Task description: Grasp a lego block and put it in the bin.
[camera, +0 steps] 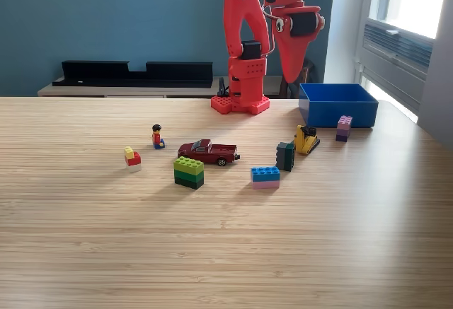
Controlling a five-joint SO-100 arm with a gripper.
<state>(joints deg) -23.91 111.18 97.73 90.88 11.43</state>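
While the hand point(291, 65) hangs raised at upper centre, empty, its opening not discernible, the bin point(337, 104) sits just to its lower right. The nearest block, purple point(344, 128), stands upright below, just in front of the bin's front wall on the worktop point(226, 252).

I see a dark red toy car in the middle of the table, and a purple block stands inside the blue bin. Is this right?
Not quite. In the exterior view the purple block stands on the table, outside the blue bin, in front of its front wall. The dark red toy car is indeed near the middle of the table.
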